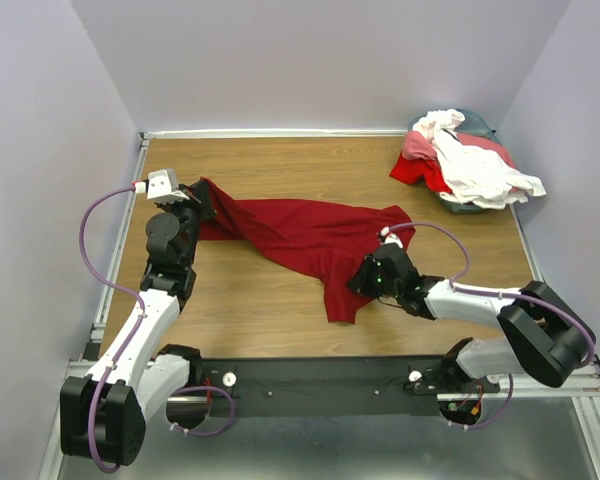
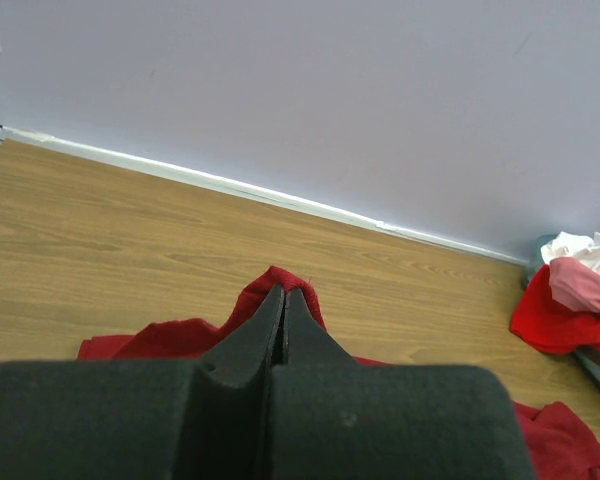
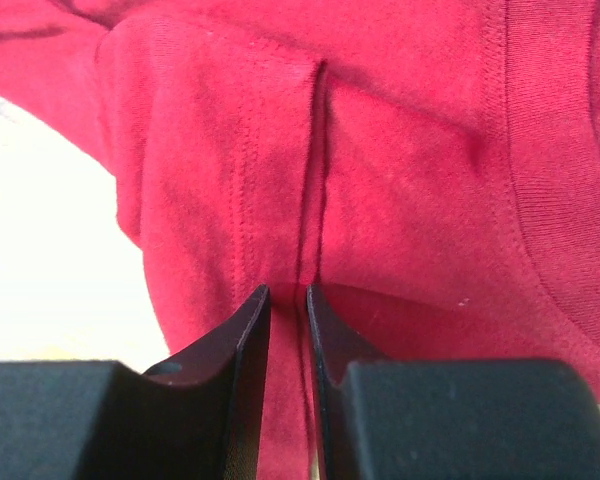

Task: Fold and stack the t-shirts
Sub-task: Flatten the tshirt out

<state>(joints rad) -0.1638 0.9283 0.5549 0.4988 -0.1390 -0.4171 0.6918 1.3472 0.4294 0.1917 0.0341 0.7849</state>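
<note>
Tabletop (image 1: 230,315): crimson t-shirt (image 1: 300,232) pinched by left end effector (image 1: 202,198), right end effector (image 1: 364,272) part open at it.

Shirt (image 1: 300,232) left of pile (image 1: 470,165)

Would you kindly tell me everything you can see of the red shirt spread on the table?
The red shirt is dark crimson, soft knit cloth with stitched hems, unfolded and rumpled. It lies stretched across the middle of the wooden table, from far left toward near right. The left jaws are shut on its raised left end; the right jaws are part open at a ridge near its right end. It lies apart from the pile in the far right corner.
</note>
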